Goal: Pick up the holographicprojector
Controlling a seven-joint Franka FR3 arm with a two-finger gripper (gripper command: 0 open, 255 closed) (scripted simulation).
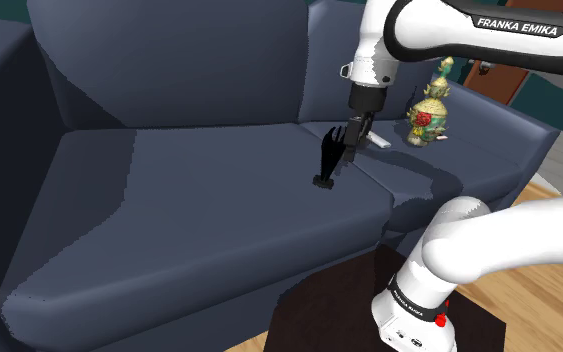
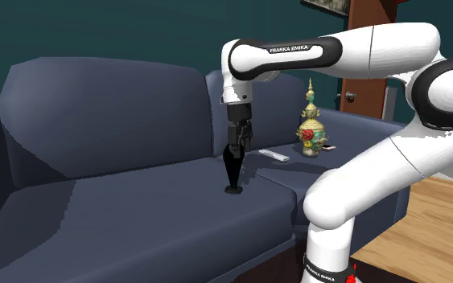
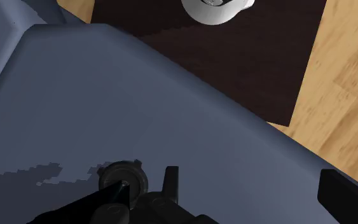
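The claw hangs straight down just beside the holographicprojector. From the wrist view I read its fingers as spread wide, with nothing clamped between them. The projector is a slim black piece on a small round foot, and it stands on the seat of the dark blue sofa, well apart from the gilt ornament and the white remote.

My worry is tipping. It looks tall, narrow and perched on a soft cushion, and it seems to sit nearer one finger than the other. If I close off-centre, that finger could shove the top and knock it over before the other one arrives.
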